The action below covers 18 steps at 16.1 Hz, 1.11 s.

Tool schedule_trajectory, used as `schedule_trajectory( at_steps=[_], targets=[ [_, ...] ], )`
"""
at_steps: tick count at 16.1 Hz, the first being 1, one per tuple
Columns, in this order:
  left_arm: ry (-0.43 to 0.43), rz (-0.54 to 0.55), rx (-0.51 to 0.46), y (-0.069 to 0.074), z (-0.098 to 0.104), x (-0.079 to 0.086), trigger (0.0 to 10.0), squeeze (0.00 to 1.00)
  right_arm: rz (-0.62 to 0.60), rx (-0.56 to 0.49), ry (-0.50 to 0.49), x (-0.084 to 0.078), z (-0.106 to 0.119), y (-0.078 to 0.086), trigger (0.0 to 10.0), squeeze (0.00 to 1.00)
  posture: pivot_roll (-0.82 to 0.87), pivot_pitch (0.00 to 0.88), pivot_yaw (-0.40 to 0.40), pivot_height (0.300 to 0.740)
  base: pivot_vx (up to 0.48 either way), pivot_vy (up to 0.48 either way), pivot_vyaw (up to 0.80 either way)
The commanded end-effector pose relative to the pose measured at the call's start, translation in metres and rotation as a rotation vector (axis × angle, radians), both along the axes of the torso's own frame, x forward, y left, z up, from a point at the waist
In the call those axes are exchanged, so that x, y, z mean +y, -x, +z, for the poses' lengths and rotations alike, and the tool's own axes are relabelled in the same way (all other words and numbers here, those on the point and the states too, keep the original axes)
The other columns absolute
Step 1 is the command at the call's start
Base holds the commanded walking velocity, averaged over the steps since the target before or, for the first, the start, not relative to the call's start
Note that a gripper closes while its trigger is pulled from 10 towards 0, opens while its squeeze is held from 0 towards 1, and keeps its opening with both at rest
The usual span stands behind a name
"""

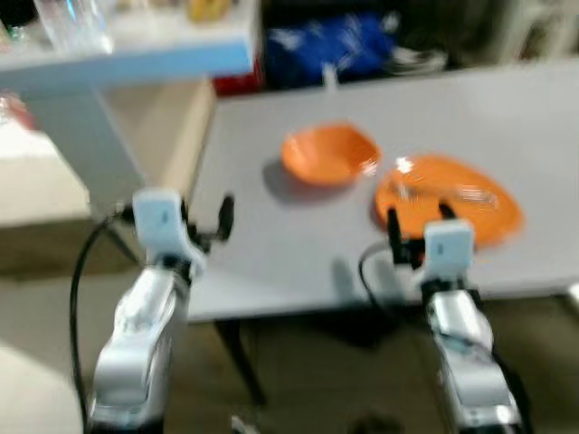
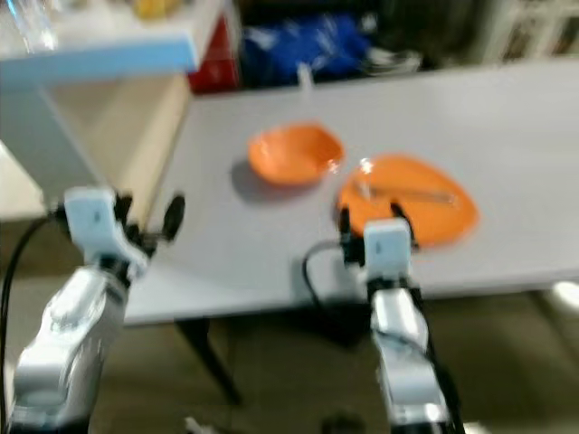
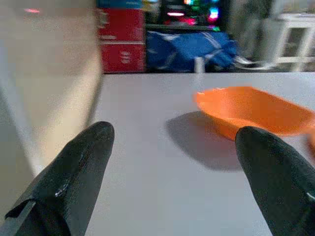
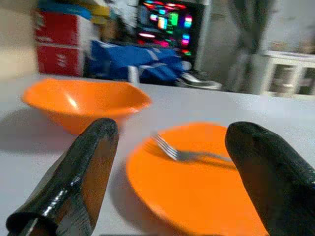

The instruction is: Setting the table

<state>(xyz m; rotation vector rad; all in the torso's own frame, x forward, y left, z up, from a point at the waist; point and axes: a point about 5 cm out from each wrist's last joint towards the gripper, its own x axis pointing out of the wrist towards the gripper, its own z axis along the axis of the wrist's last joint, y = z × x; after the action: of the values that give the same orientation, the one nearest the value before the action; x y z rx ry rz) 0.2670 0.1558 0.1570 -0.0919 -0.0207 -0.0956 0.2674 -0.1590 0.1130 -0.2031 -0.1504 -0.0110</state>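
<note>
Grey table (image 1: 298, 262) runs across the head views, blurred. Orange bowl (image 1: 329, 154) sits near its middle, upright. Orange plate (image 1: 450, 201) lies just beside the bowl, on the robot's right and a little nearer the front edge. A metal fork (image 4: 189, 153) rests on the plate, tines toward the bowl side, handle running across the plate's far half.

Right gripper (image 1: 420, 228) held low at the near rim of the plate, fingers spread wide and holding nothing. In its wrist view the two black fingers (image 4: 78, 182) frame the plate and fork, with the bowl beyond the plate.

Left gripper (image 1: 204, 217) raised over the table's left front corner, well apart from the bowl, fingers spread wide, nothing between them. Its wrist view looks along the bare tabletop; the bowl (image 3: 253, 112) stands past one fingertip (image 3: 275, 177), its shadow on the grey surface.

Light blue shelf (image 1: 136, 54) sticks out above the robot's left side, on a pale support, with clear glassware on top, too blurred to name closely. Blue bag (image 1: 330, 45) lies past the far edge of the table, red boxes (image 3: 120, 42) beside it. A lit screen (image 4: 165, 22) glows in the dark background. White cabinet (image 4: 288, 73) stands off to the right.
</note>
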Motion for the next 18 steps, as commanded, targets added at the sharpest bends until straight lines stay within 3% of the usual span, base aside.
schedule_trajectory(
  at_steps=[1, 3, 18],
  targets=[
    [-0.027, 0.002, 0.014, -0.0001, -0.0033, 0.0016, 10.0, 0.0, 0.008, -0.004, -0.013, 0.0028, 0.0019, -0.0005, 10.0, 0.0, -0.19, 0.01, 0.116, 0.74, 0.0, 0.0, 0.0],
    [-0.013, -0.01, 0.015, -0.0003, -0.0036, 0.0003, 10.0, 0.0, 0.006, -0.001, -0.014, 0.0025, 0.0012, -0.0002, 10.0, 0.0, -0.19, 0.011, 0.117, 0.74, 0.0, 0.122, 0.0],
    [-0.022, 0.013, 0.013, 0.0025, -0.0028, 0.0053, 10.0, 0.0, 0.042, 0.015, -0.022, 0.0103, -0.0026, -0.0048, 10.0, 0.0, -0.15, 0.0, 0.107, 0.74, 0.0, 0.477, 0.0]
  ],
)
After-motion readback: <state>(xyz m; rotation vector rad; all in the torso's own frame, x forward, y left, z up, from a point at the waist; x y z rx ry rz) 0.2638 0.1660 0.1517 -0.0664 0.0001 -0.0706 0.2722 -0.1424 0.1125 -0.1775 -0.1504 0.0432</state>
